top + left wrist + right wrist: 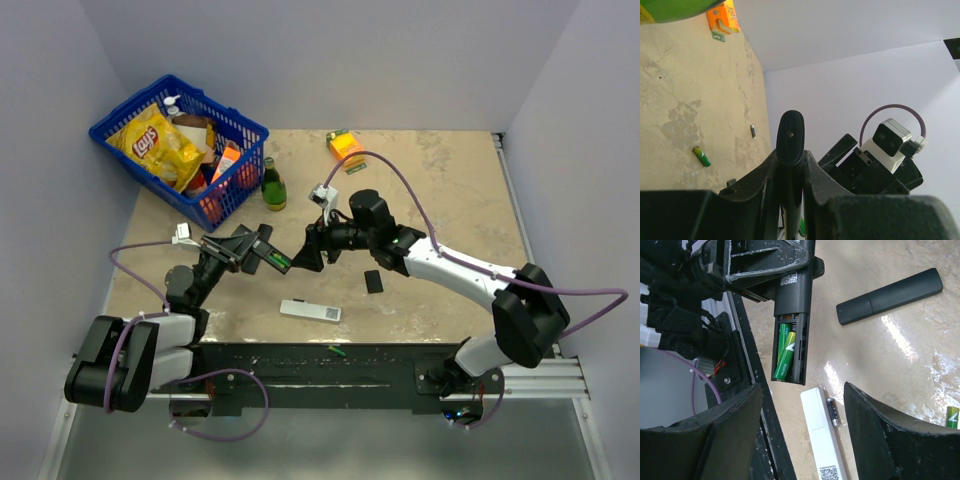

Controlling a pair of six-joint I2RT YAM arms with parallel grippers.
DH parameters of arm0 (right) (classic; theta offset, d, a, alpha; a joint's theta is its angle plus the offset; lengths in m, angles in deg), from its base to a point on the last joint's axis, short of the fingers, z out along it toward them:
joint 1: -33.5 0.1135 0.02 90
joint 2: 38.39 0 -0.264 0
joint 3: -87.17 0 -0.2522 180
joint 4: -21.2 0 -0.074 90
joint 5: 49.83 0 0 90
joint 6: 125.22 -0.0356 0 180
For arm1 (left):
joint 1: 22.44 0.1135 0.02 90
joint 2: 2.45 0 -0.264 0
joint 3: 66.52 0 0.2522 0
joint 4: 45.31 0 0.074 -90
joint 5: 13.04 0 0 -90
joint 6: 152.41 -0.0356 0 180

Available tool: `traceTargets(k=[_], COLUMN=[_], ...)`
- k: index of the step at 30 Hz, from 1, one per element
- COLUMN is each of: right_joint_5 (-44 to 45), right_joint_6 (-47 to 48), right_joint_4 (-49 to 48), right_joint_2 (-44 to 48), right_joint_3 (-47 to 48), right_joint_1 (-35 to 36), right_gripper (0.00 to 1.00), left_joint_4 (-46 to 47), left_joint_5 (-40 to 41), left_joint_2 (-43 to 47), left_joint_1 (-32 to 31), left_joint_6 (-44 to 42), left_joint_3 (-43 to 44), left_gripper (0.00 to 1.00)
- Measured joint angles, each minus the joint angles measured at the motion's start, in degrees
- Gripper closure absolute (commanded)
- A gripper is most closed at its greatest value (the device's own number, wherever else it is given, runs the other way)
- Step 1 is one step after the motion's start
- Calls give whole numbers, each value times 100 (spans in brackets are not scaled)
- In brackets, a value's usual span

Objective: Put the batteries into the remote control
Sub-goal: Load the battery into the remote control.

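Observation:
My left gripper [250, 248] is shut on the slim black remote control [270, 258] and holds it above the table; in the left wrist view the remote's end [790, 136] stands between the fingers [817, 172]. The right wrist view shows the remote [795, 295] with its battery compartment open and green batteries [785, 352] lying inside. My right gripper [305, 252] is open and empty just beyond the remote's open end, its fingers [880, 430] wide apart. One loose green battery [701, 156] lies on the table, and another [952, 417] shows at the right edge of the right wrist view.
A flat white remote [310, 311] lies near the front edge with a small dark battery [832, 412] beside it. A black bar-shaped piece [890, 295] lies on the table. A green bottle [272, 185], a blue basket [245, 125] and an orange box [345, 147] stand further back.

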Motion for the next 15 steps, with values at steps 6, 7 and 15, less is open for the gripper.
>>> traceTargets(k=[6, 7, 15], right_joint_5=[-90, -109, -199], right_joint_6=[0, 0, -2], right_joint_4=[-79, -96, -212], right_joint_2=[-24, -44, -260], right_joint_3=[0, 0, 0], right_joint_1=[0, 0, 0], right_gripper=[31, 31, 35], left_joint_4=[0, 0, 0], left_joint_5=[0, 0, 0], left_joint_2=[0, 0, 0], left_joint_1=[-33, -33, -70], left_joint_6=[7, 7, 17], left_joint_3=[0, 0, 0], left_gripper=[100, 100, 100])
